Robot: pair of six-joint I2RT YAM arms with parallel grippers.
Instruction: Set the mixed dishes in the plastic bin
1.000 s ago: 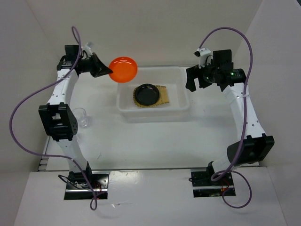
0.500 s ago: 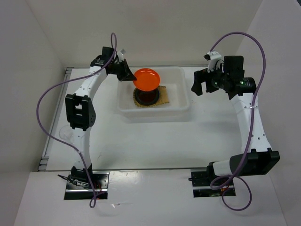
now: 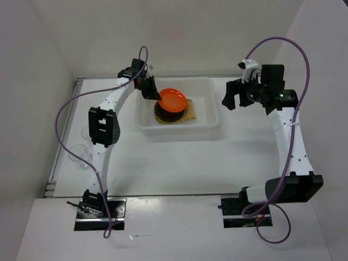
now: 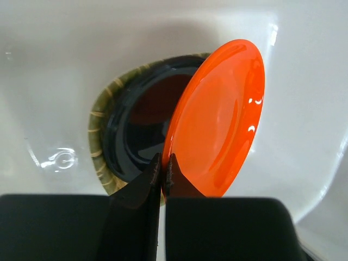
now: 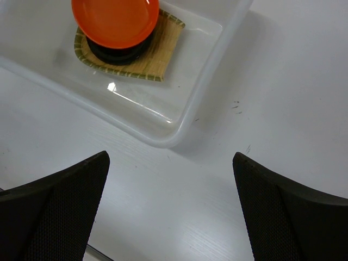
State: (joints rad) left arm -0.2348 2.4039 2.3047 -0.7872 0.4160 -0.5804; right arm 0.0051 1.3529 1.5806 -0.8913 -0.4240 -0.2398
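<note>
Tilted orange plate [image 4: 217, 119] over black plate [image 4: 136, 128].
Left jaws pinch its 9 o'clock rim; released tilted, it may skid. Right jaws gape.

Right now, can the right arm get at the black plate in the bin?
Probably not cleanly: the orange plate, gripped by the left pincer, hangs tilted over the black plate. The right pincer is open beside the bin.

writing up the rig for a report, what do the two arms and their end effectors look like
The left arm and right arm have slim white links with boxy black joint housings, and each trails a looping purple cable. A green light glows near the right wrist. The left end effector and right end effector have black fingers, the right's finely textured.
</note>
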